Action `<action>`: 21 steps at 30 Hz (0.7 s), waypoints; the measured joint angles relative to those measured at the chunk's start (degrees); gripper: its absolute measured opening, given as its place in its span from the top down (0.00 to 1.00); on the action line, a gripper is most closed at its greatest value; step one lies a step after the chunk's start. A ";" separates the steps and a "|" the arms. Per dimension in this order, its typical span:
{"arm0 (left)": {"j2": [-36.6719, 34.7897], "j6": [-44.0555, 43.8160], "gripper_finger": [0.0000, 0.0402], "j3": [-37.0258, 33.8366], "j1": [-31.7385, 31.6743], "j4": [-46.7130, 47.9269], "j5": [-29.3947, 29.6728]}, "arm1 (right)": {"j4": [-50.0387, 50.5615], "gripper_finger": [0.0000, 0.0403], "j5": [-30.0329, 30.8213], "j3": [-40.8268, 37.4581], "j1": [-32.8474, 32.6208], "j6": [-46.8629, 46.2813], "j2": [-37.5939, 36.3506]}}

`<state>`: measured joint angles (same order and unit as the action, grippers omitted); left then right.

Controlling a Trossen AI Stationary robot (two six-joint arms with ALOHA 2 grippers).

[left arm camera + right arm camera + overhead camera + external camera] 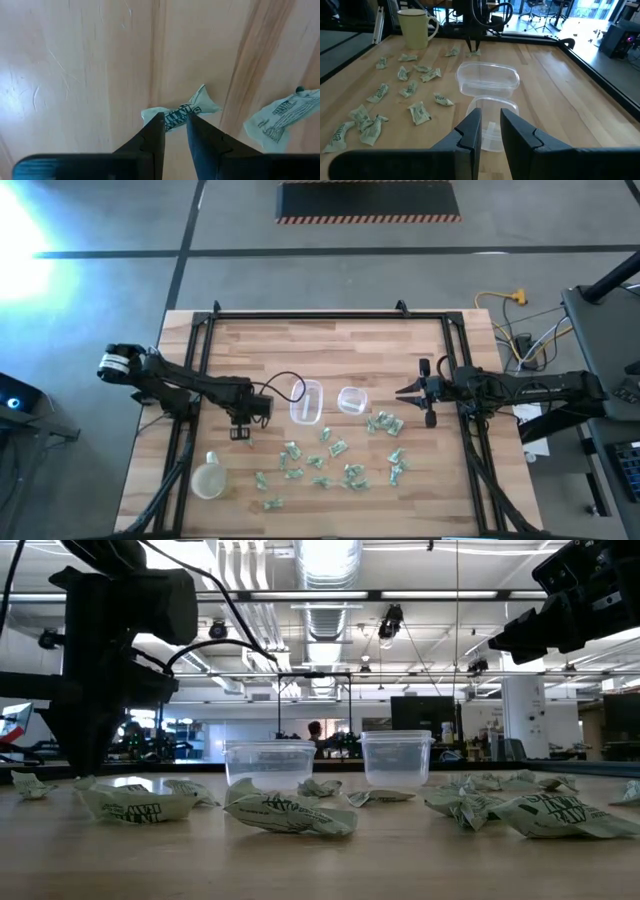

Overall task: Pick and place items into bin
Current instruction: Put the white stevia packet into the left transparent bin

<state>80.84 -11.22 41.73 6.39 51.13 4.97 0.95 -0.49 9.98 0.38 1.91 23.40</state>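
Observation:
Several tiny pale-green and white wrapped pieces (pixel 330 465) lie scattered on the near half of the wooden table. My left gripper (pixel 241 433) points down at the leftmost one (pixel 176 116), at the table's left-centre, and is still part open over it. My right gripper (pixel 403 392) hovers open above the table's right side, just right of the small clear container (pixel 352 400). In the right wrist view its fingers (pixel 490 117) stand over that container (pixel 492 137). A larger clear container (pixel 306 402) stands on the table left of the small one. My left gripper has its two fingertips just above the wrapped piece, not yet pinching it, coming from above and pointing down. The fingers are over the piece, so its twisted ends (pixel 207 102) stick out on both sides. The piece lies flat on the table.
A pale mug (pixel 208 478) stands near the table's front left corner. A second piece (pixel 282 117) lies close beside the one under my left gripper. A black frame (pixel 330 315) runs round the table's far and side edges. Bare wood lies on the far half.

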 joint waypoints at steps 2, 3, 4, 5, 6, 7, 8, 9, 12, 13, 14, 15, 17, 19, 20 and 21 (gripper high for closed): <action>0.00 -0.02 0.84 -0.39 0.00 -1.35 -0.12 | 0.02 0.85 0.00 0.00 0.00 0.00 0.00; 0.00 -0.02 0.84 -0.66 0.00 -2.37 -0.23 | 0.01 0.85 0.00 0.00 0.00 0.00 0.00; 0.00 -0.03 0.84 -1.01 0.00 -3.51 -0.49 | 0.02 0.85 0.01 0.00 0.00 0.00 0.00; 0.00 -0.04 0.84 -1.28 0.00 -4.26 -0.99 | 0.02 0.85 0.02 0.00 0.00 0.00 0.00; 0.00 -0.05 0.84 -1.49 0.00 -4.79 -1.39 | 0.02 0.85 0.02 0.00 0.00 0.00 0.00; -0.01 -0.09 0.83 -1.64 0.01 -5.17 -1.47 | 0.02 0.85 0.02 0.00 0.00 0.00 0.00; -0.02 -0.13 0.83 -1.77 0.00 -5.40 -1.52 | 0.02 0.85 0.02 0.00 0.00 0.00 0.00; 0.02 -0.26 0.82 -1.83 0.00 -5.55 -1.57 | 0.02 0.85 0.02 0.00 0.00 0.00 0.00; 0.09 -0.35 0.78 -1.87 0.00 -5.64 -1.63 | 0.05 0.85 0.02 0.00 0.00 0.00 0.00; 0.09 -0.36 0.77 -1.87 0.00 -5.77 -1.64 | 0.06 0.85 0.02 0.00 0.00 0.00 0.00; 0.20 -0.37 0.75 -1.87 0.00 -5.92 -1.67 | 0.05 0.85 0.02 0.00 0.00 0.00 0.01; 0.29 -0.41 0.74 -1.87 0.00 -5.99 -1.66 | 0.07 0.85 0.02 0.00 0.00 0.00 0.00; 0.35 -0.48 0.71 -1.87 0.00 -5.95 -2.26 | 0.07 0.85 0.02 0.00 0.00 0.00 0.00; 0.38 -0.48 0.69 -1.87 0.02 -6.05 -3.55 | 0.07 0.85 0.02 0.00 0.00 0.00 0.00; 0.50 -0.50 0.69 -1.87 0.02 -6.05 -3.90 | 0.07 0.85 0.02 0.00 0.00 0.00 0.00; 0.52 -0.56 0.69 -1.87 0.04 -6.01 -4.02 | 0.07 0.85 0.02 0.00 0.00 0.00 0.00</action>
<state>81.36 -11.78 39.86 6.44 45.12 0.95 1.02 -0.47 9.98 0.38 1.91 23.40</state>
